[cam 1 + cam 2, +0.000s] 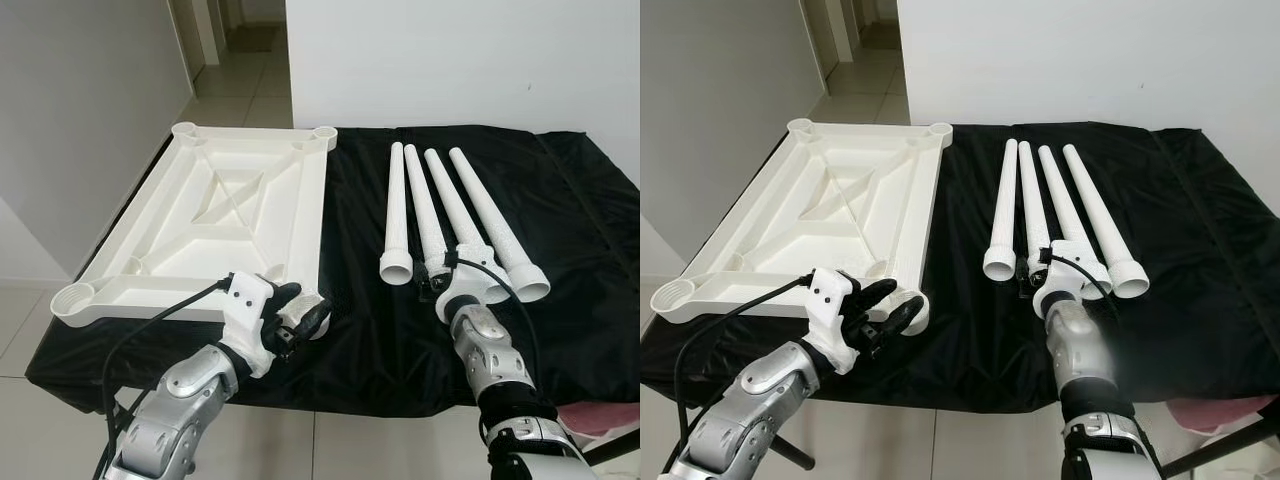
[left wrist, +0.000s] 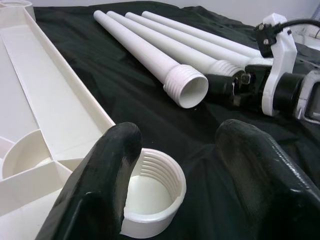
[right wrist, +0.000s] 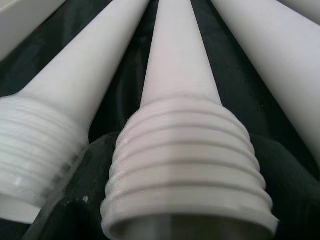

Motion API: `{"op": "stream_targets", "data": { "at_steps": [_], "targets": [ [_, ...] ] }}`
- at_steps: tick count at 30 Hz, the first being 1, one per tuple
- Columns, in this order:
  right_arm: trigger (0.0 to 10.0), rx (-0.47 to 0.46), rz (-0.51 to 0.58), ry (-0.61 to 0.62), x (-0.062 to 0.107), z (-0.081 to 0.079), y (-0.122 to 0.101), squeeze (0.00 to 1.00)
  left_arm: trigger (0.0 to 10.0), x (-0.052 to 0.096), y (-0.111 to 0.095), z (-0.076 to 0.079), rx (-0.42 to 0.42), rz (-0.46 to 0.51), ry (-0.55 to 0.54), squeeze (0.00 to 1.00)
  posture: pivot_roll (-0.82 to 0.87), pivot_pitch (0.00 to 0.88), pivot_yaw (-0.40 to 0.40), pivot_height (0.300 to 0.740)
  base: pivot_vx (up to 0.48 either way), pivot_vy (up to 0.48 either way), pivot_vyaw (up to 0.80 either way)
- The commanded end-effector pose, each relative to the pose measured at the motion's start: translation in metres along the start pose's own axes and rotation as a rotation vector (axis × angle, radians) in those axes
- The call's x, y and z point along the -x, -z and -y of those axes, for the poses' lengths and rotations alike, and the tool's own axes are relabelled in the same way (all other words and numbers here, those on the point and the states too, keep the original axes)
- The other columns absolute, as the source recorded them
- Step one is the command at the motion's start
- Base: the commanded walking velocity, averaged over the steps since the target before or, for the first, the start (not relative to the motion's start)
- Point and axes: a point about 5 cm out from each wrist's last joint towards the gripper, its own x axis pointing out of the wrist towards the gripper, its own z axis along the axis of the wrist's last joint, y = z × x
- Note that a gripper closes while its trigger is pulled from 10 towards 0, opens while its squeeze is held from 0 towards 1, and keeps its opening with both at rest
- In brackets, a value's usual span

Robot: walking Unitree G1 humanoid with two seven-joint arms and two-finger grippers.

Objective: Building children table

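- The white tabletop (image 1: 220,220) lies upside down at centre-left of the frame, on a black cloth (image 1: 360,330).
- Four white legs (image 1: 452,215) lie side by side at centre-right.
- The left gripper (image 1: 296,322), fingers spread, straddles the tabletop's near threaded socket (image 2: 152,192).
- The right gripper (image 1: 447,280) is clamped on the second leg's (image 3: 185,165) threaded end.

— Tabletop (image 1: 230,205)?
— Upside down on the cloth-covered table (image 1: 580,300), at its left half; threaded sockets at the corners, near-right socket (image 2: 152,192) between the parted fingers of the left gripper (image 1: 300,318).

— Legs?
— Four, side by side to the right of the tabletop, threaded ends toward the near edge, narrow ends toward the wall. First leg (image 1: 397,215) leftmost; second leg (image 1: 423,205) next, its threaded end within the right gripper (image 1: 1040,275); third leg (image 1: 455,200) and fourth leg (image 1: 495,220) further right.
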Motion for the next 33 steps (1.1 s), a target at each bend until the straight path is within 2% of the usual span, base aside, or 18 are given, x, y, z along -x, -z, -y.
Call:
{"op": "stream_targets", "data": {
  "at_steps": [1, 12, 13, 14, 15, 23, 24, 25, 26, 27, 28, 30, 31, 33],
  "targets": [
    [10.0, -0.006, -0.011, -0.008, -0.003, -0.003, 0.001, 0.0, 10.0, -0.001, -0.002, 0.001, -0.02, -0.009, 0.035, 0.0, -0.02, 0.048, 0.059, 0.74, 0.0, 0.0, 0.0],
    [10.0, -0.006, -0.026, -0.021, -0.011, -0.009, 0.0, 0.0, 10.0, -0.008, -0.005, 0.003, -0.033, 0.002, 0.043, 0.0, -0.01, 0.032, 0.058, 0.74, 0.0, 0.0, 0.0],
    [5.0, 0.001, -0.03, -0.031, -0.012, -0.01, 0.001, 0.0, 10.0, -0.009, -0.005, 0.003, -0.038, 0.003, 0.046, 0.0, -0.01, 0.026, 0.057, 0.74, 0.0, 0.0, 0.0],
    [5.0, 0.001, -0.03, -0.031, -0.012, -0.01, 0.001, 0.0, 10.0, -0.009, -0.005, 0.003, -0.038, 0.003, 0.046, 0.0, -0.01, 0.026, 0.057, 0.74, 0.0, 0.0, 0.0],
    [0.0, -0.001, -0.037, -0.044, -0.012, -0.011, 0.003, 0.0, 10.0, -0.009, -0.005, 0.003, -0.039, 0.003, 0.048, 0.0, -0.01, 0.019, 0.057, 0.74, 0.0, 0.0, 0.0],
    [0.0, -0.026, -0.07, -0.053, -0.009, -0.014, 0.013, 0.0, 10.0, -0.007, -0.003, 0.004, -0.033, -0.007, 0.052, 0.0, -0.01, 0.008, 0.053, 0.74, 0.0, 0.0, 0.0],
    [0.0, -0.049, -0.09, -0.049, -0.009, -0.012, 0.016, 0.0, 10.0, -0.013, -0.008, 0.006, 0.043, 0.016, 0.082, 0.0, 0.0, 0.008, 0.021, 0.74, 0.0, 0.0, 0.0],
    [4.8, -0.094, -0.091, -0.05, -0.01, -0.012, 0.015, 0.0, 10.0, -0.02, -0.017, 0.013, 0.135, 0.052, 0.165, 0.0, 0.01, 0.001, 0.013, 0.74, 0.0, 0.0, 0.0],
    [4.8, -0.126, -0.088, -0.051, -0.011, -0.012, 0.014, 0.0, 10.0, -0.025, -0.025, 0.018, 0.195, 0.077, 0.231, 0.0, 0.01, 0.001, 0.013, 0.74, 0.0, 0.0, 0.0],
    [4.8, -0.126, -0.088, -0.051, -0.011, -0.012, 0.014, 0.0, 10.0, -0.025, -0.025, 0.018, 0.195, 0.077, 0.231, 0.0, 0.01, 0.001, 0.013, 0.74, 0.0, 0.0, 0.0],
    [10.0, -0.093, -0.049, -0.061, -0.011, -0.012, 0.01, 0.0, 10.0, -0.027, -0.023, 0.025, 0.157, 0.056, 0.277, 0.0, -0.01, 0.012, 0.026, 0.74, 0.0, 0.0, 0.0],
    [10.0, 0.021, 0.019, -0.054, -0.01, -0.013, 0.004, 0.0, 10.0, -0.027, -0.013, 0.031, 0.088, 0.001, 0.287, 0.0, -0.01, 0.012, 0.026, 0.74, 0.0, 0.0, 0.0],
    [10.0, 0.056, 0.057, -0.058, -0.009, -0.014, 0.002, 0.0, 10.0, -0.027, -0.01, 0.034, 0.081, -0.011, 0.294, 0.0, -0.01, 0.012, 0.025, 0.74, 0.0, 0.0, 0.0],
    [10.0, 0.068, 0.078, -0.061, -0.008, -0.014, 0.001, 0.0, 10.0, -0.027, -0.009, 0.037, 0.088, -0.013, 0.298, 0.0, -0.01, 0.012, 0.025, 0.74, 0.0, 0.0, 0.0]
  ]
}}
